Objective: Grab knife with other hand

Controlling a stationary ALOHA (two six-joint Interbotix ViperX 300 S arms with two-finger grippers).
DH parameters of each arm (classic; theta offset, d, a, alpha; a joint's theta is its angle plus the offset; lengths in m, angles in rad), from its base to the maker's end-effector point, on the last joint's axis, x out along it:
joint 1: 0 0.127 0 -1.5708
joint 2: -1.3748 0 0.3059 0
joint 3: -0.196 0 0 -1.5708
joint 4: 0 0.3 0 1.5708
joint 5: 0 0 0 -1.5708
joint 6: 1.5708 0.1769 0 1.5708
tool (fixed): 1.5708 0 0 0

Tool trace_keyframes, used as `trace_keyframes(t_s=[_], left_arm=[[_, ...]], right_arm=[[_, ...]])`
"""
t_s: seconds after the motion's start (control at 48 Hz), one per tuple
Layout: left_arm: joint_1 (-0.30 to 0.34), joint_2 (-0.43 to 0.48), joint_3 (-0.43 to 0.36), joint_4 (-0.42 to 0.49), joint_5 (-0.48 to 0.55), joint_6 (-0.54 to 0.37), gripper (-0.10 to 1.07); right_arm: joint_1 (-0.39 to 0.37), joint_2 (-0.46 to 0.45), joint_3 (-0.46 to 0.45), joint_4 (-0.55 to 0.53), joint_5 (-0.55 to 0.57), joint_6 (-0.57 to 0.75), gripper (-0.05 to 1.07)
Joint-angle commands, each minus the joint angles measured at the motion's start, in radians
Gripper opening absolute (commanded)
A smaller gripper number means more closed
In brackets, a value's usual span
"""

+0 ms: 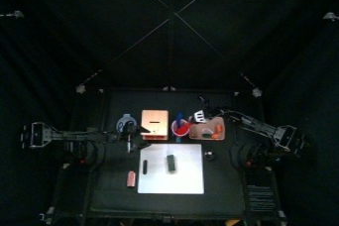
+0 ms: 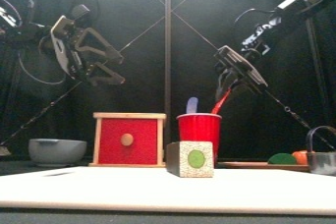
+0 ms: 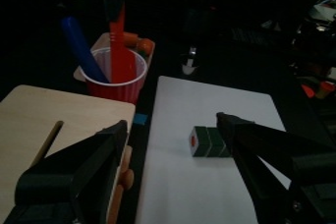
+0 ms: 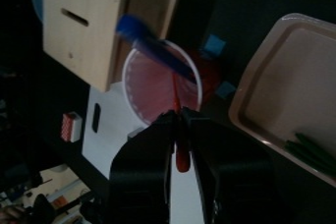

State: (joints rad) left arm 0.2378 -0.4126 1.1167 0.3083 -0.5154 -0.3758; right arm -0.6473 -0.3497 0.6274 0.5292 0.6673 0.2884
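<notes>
Right gripper (image 4: pixel 178 135) clamped on red knife (image 2: pixel 221 100) above red cup (image 2: pixel 199 128) — handover step, by judgement — left gripper (image 3: pixel 171 159) wide open, empty, needing to close in on the handle.

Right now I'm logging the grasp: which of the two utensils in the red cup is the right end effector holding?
The red-handled one: the right end effector is closed on its handle above the red cup. The blue one stands free beside it, untouched.
</notes>
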Motion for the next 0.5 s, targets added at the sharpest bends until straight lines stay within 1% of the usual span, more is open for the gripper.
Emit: trace_keyframes(t_s=[0.0, 0.125, 0.229, 0.354, 0.438, 0.479], left_arm=[[0.003, -0.012, -0.015, -0.002, -0.005, 0.000, 1.03], [0.003, -0.029, -0.017, -0.011, -0.005, 0.000, 1.03], [0.000, -0.038, -0.017, -0.014, -0.005, 0.003, 1.03], [-0.002, -0.040, -0.014, -0.012, -0.005, 0.005, 1.03], [-0.003, -0.038, -0.014, -0.008, -0.009, 0.005, 1.03], [-0.003, -0.038, -0.015, -0.003, -0.012, 0.005, 1.03]], right_arm=[[0.002, -0.081, -0.006, -0.015, 0.003, -0.005, 0.53], [0.003, -0.193, 0.038, -0.043, -0.003, -0.014, 0.53], [0.021, -0.291, 0.084, -0.071, -0.037, -0.017, 0.53], [0.097, -0.396, 0.163, -0.132, -0.155, -0.018, 0.53], [0.175, -0.439, 0.210, -0.181, -0.255, -0.018, 0.53], [0.230, -0.453, 0.239, -0.219, -0.319, -0.017, 0.53]])
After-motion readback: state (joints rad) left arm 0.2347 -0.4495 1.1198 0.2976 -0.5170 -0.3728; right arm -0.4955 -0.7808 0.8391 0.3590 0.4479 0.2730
